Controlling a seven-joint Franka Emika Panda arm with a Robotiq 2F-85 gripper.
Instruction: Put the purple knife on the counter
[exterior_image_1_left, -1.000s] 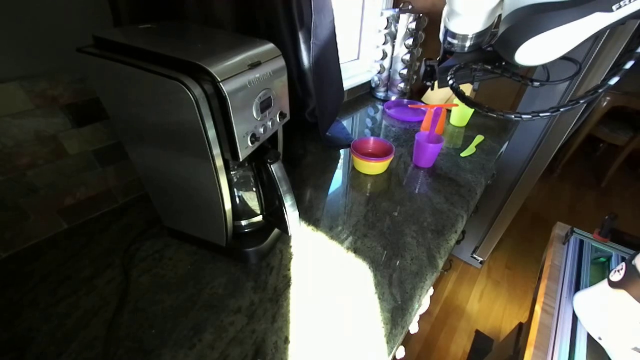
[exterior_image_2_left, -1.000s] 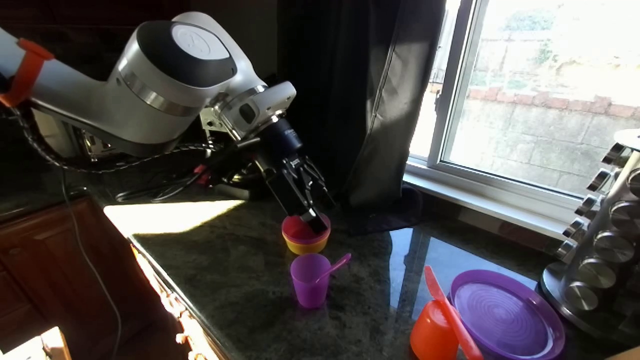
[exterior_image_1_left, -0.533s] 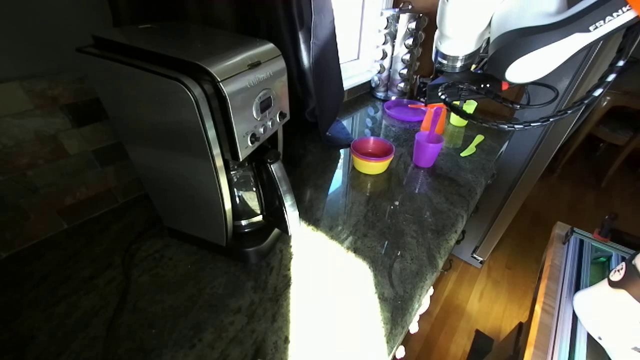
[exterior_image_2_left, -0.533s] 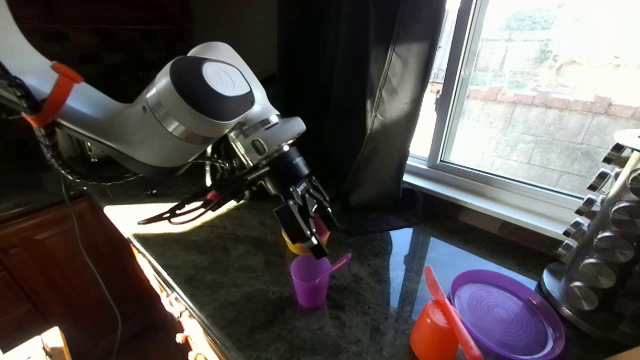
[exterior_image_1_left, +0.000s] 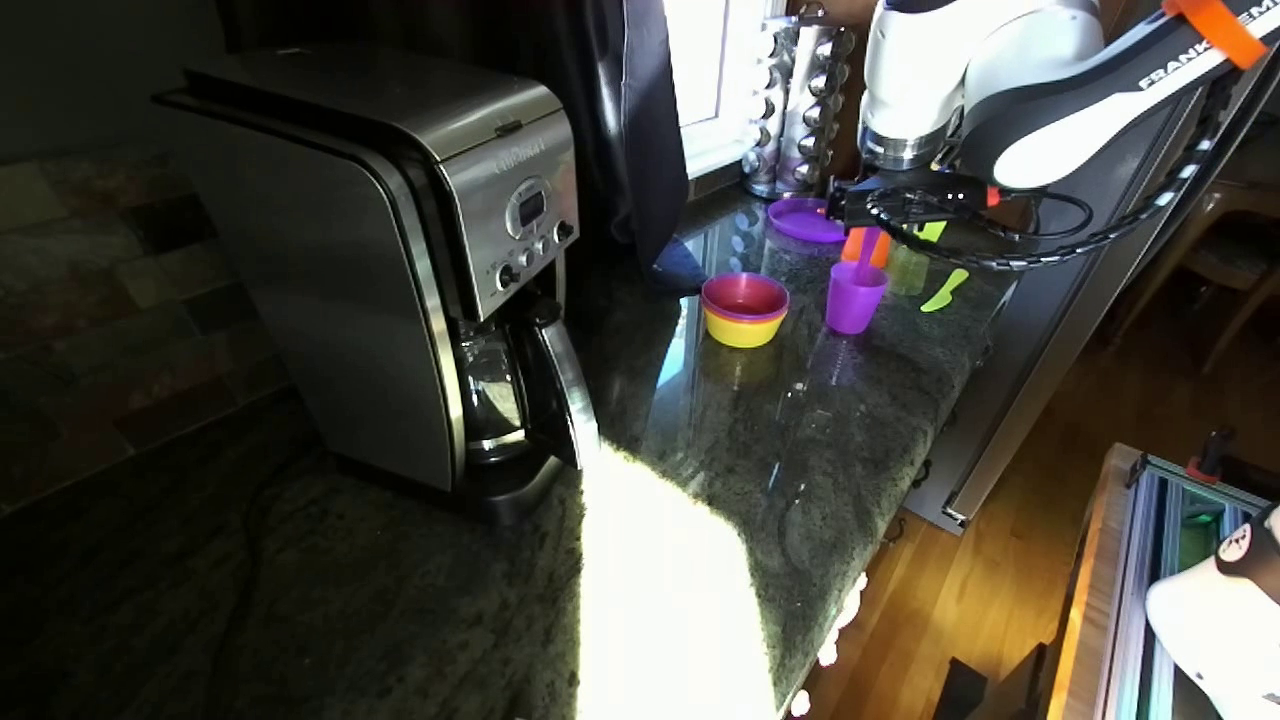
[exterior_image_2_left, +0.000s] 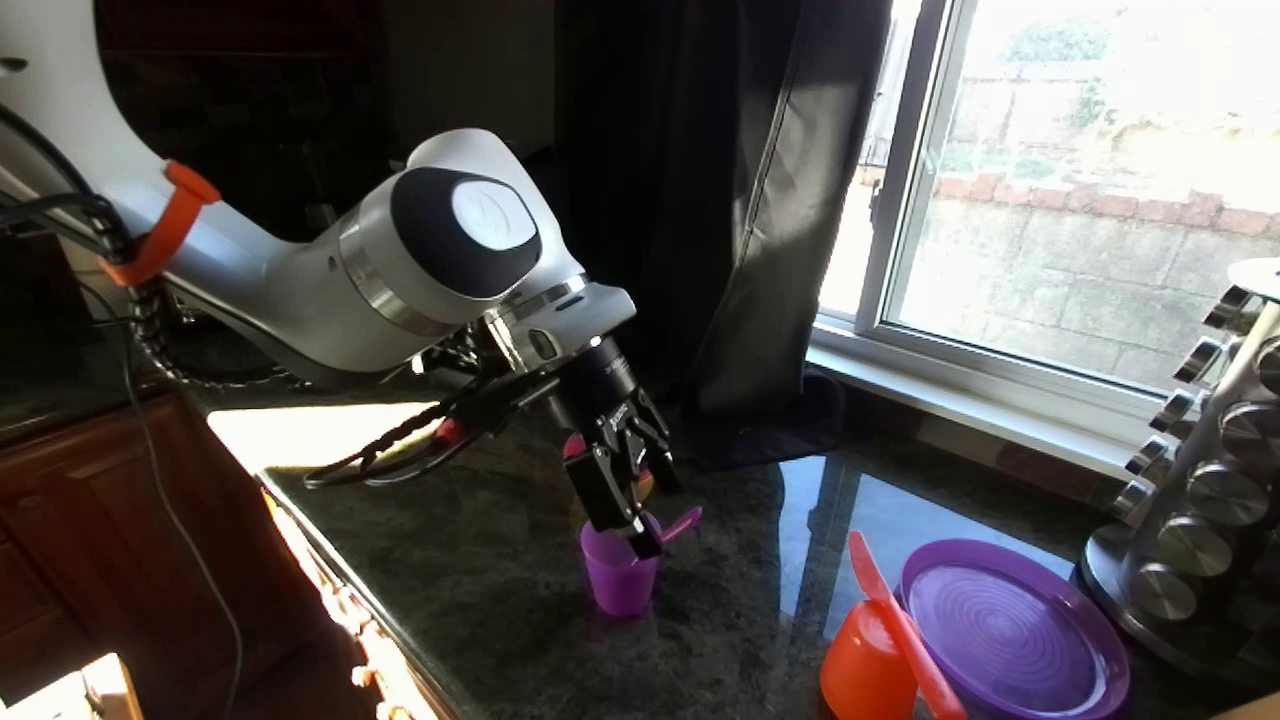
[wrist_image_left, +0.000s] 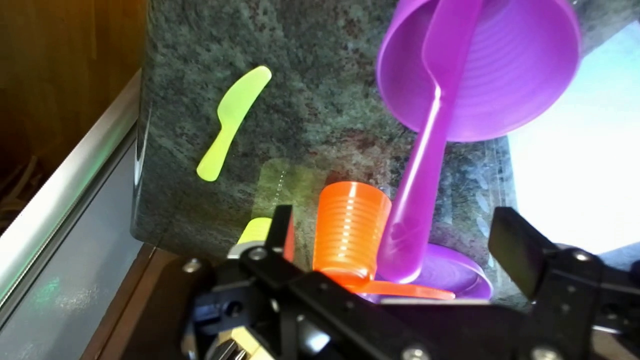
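The arm (exterior_image_2_left: 300, 290) enters an exterior view from the upper left, with an orange strap (exterior_image_2_left: 175, 230) around one link, and descends toward the counter (exterior_image_2_left: 520, 630). The wrist is pitched so that the gripper (exterior_image_2_left: 658, 512) points downward at a slant, toward the right of that view. In an exterior view, a black cable (exterior_image_1_left: 1010, 262) hangs in a loop below the wrist. The fingers (wrist_image_left: 515, 240) are spread well apart. The purple knife (wrist_image_left: 417, 200) leans in the upright purple cup (exterior_image_2_left: 622, 592), blade inside, handle projecting over the rim. In the wrist view, the handle extends between the two fingers, with space visible on either side. In an exterior view, the nearer fingertip overlaps the cup rim; contact cannot be determined. The stacked bowls (exterior_image_1_left: 745, 325) are near the purple cup and, in an exterior view, partly hidden behind the gripper. A green knife (wrist_image_left: 232, 115) lies flat on the counter. An orange cup (exterior_image_2_left: 860, 670) is inverted beside a purple plate (exterior_image_2_left: 1010, 640); an orange knife (exterior_image_2_left: 905, 640) rests across the cup.
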